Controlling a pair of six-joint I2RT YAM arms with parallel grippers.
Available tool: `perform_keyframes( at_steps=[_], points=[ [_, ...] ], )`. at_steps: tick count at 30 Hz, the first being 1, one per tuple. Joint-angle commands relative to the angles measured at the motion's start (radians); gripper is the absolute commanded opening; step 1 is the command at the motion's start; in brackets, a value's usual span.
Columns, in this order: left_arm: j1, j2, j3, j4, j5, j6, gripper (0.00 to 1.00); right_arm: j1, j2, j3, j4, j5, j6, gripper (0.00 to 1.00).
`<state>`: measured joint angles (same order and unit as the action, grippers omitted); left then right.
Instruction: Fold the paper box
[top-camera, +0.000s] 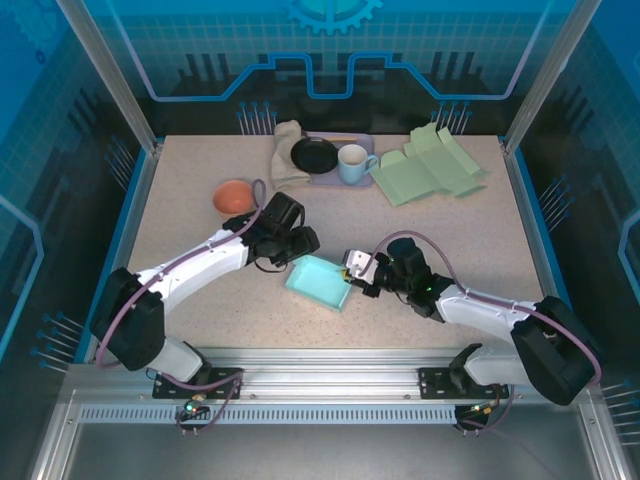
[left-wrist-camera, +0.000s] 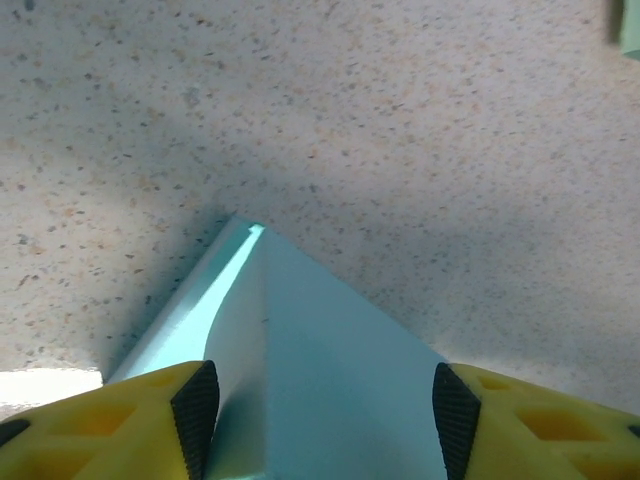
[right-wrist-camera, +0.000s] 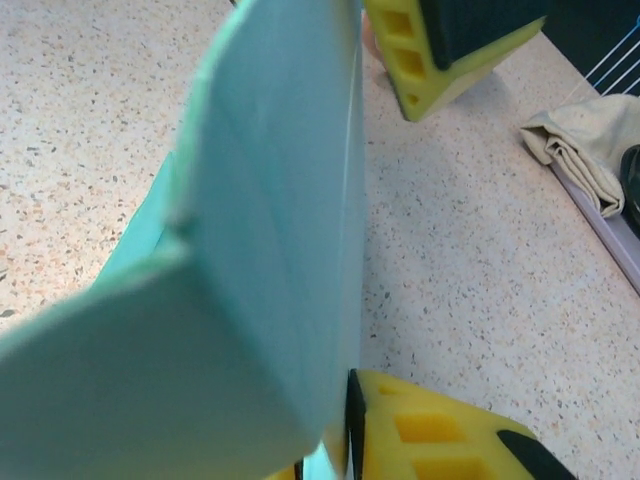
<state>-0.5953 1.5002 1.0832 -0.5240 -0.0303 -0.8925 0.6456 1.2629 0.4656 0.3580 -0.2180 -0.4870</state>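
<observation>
Top view: the teal paper box is held up above the table near the centre. My left gripper is at its far-left edge and my right gripper at its right edge.

Left wrist: my jaws are released and spread wide. The pads sit either side of the box's corner, which points away over the speckled top.

Right wrist: a raised box wall runs down between my fingers. They are nearly shut; whether clenching or loosening, I can't tell.

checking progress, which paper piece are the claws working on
The teal paper box mid-table, with the left claw and right claw at its sides; the pale green sheets lie flat at the far right.
</observation>
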Motion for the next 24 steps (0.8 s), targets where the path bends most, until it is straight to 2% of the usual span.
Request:
perform_keyframes(
  at_steps=[1,12,20,22,24],
  points=[
    [-0.016,0.011,-0.038,0.0,-0.017,-0.019,0.6,0.024,-0.038,0.042,-0.032,0.045,0.04,0.24],
    [-0.045,-0.074,-0.106,0.013,-0.105,-0.073,0.58,0.095,-0.208,0.007,-0.187,0.215,0.176,0.33],
    [-0.077,-0.051,-0.117,-0.008,-0.183,-0.101,0.58,0.125,-0.329,0.016,-0.35,0.316,0.344,0.38],
    [-0.079,-0.051,-0.129,0.003,-0.198,-0.111,0.58,0.136,-0.369,0.021,-0.398,0.341,0.396,0.44],
    [-0.087,-0.051,-0.147,0.021,-0.212,-0.126,0.58,0.138,-0.409,0.02,-0.441,0.369,0.447,0.46]
  ],
)
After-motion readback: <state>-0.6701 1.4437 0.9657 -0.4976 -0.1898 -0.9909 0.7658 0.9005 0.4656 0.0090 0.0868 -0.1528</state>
